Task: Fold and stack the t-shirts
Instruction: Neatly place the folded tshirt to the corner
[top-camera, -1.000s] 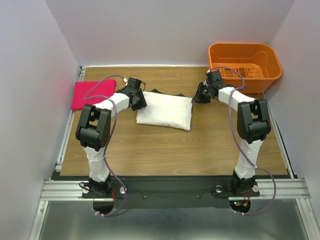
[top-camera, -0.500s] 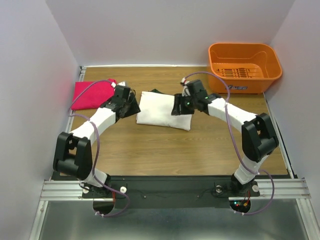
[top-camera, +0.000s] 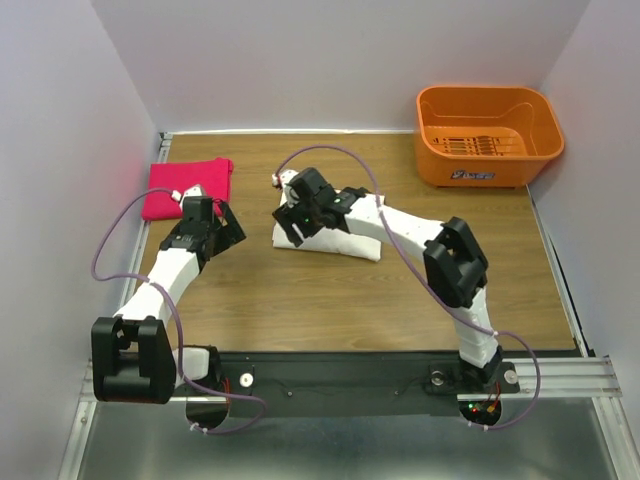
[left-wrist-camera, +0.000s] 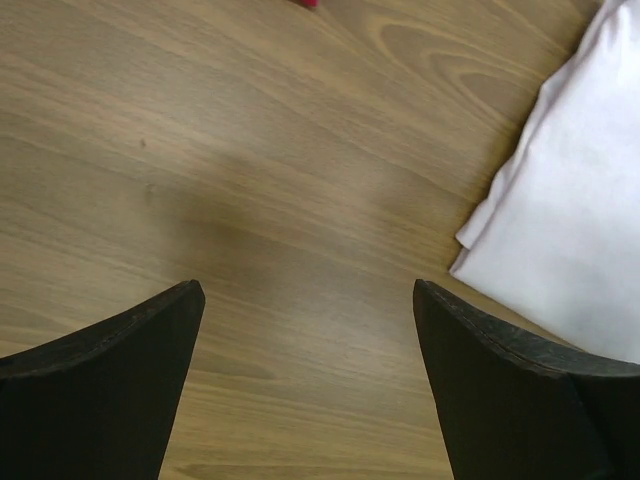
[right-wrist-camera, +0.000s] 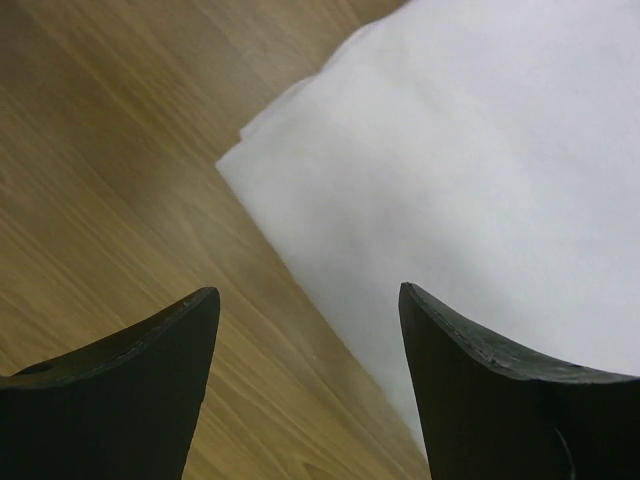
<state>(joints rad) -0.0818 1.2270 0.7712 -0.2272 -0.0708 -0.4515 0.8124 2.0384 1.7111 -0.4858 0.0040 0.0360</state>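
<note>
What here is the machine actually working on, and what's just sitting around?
Part of the job:
- folded white t-shirt
- pink-red t-shirt

Just lying about:
- orange basket

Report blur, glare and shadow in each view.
Top external: sharp and evenly lit, no glare. Left wrist: wood grain of the table crisp, with a soft shadow between the dark jaws. Right wrist: the white t-shirt is washed out, almost without detail.
</note>
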